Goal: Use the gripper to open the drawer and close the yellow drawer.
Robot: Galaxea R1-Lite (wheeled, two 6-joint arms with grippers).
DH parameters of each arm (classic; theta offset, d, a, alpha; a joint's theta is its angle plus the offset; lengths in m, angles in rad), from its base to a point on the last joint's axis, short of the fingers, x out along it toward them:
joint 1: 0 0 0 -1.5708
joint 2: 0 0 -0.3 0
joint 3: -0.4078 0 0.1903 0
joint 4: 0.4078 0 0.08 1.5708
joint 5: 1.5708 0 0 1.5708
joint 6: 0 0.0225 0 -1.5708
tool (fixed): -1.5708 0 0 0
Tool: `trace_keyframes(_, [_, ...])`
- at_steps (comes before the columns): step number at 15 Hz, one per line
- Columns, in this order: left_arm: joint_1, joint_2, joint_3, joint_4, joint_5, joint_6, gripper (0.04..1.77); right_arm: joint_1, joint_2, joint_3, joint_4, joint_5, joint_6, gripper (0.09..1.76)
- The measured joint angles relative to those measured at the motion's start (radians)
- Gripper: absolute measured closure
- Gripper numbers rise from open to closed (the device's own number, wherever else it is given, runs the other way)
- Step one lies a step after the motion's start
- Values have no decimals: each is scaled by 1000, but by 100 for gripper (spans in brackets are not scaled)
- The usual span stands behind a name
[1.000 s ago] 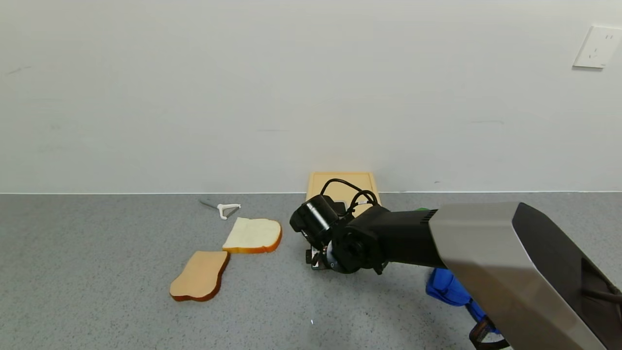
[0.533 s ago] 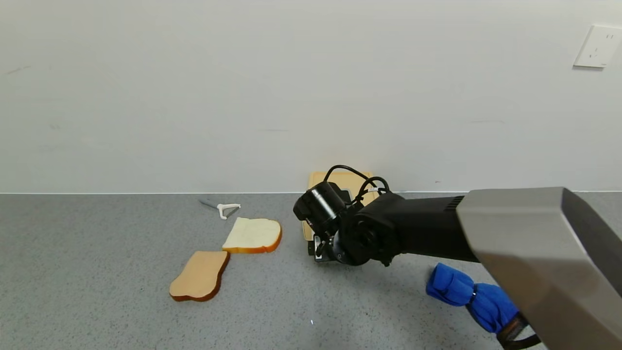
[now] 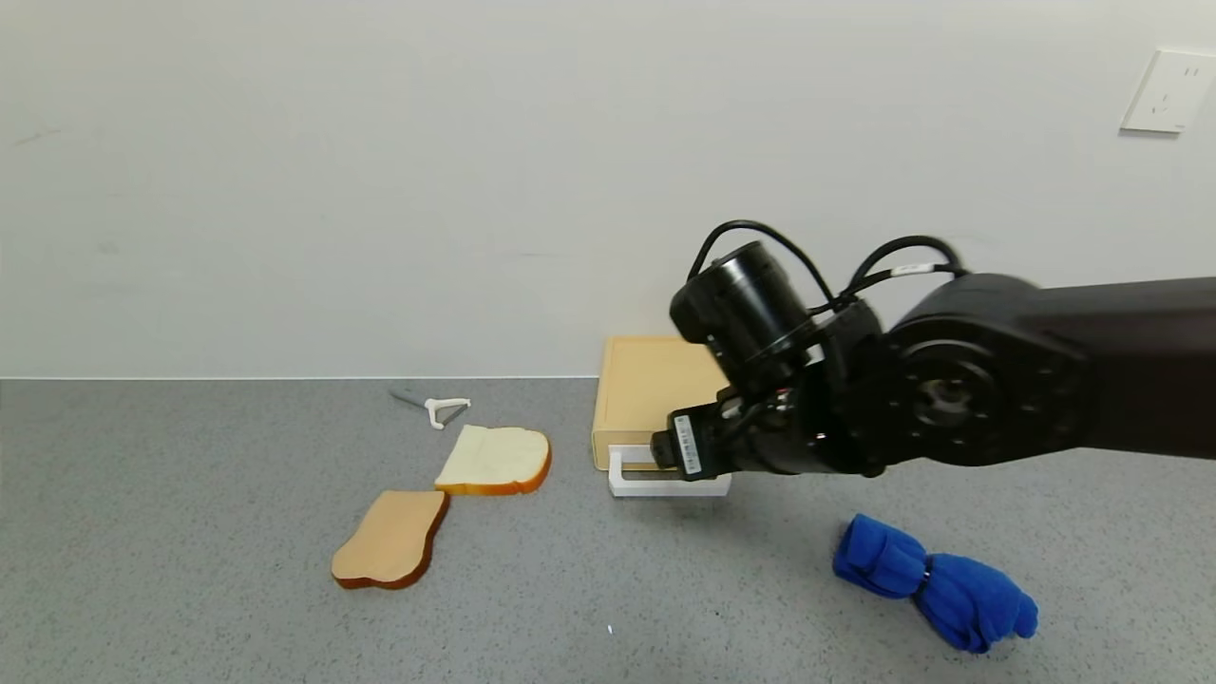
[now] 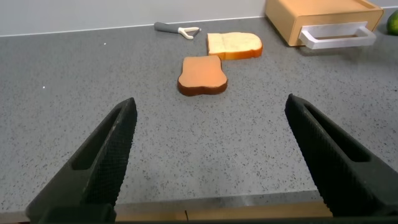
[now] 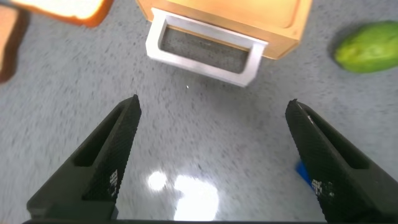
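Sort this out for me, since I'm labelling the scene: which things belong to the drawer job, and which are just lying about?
Part of the job:
- drawer, shut, with its white handle
- right gripper, fingers open, above the counter in front of the handle

Just lying about:
- two bread slices
- peeler
- blue cloth
- green fruit
- left gripper, parked, open

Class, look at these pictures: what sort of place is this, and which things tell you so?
Probably a mock kitchen counter: a speckled grey worktop against a plain wall, with bread slices, a peeler and a small yellow drawer.
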Motion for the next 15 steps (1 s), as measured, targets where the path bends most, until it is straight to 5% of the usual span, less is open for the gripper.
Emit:
trace_keyframes(10, [0, 0, 0, 0, 0, 0, 9, -60, -703, 517, -63, 48, -110, 14])
trace_keyframes(15, [0, 0, 0, 0, 0, 0, 9, -191, -1002, 680, -48, 33, -127, 14])
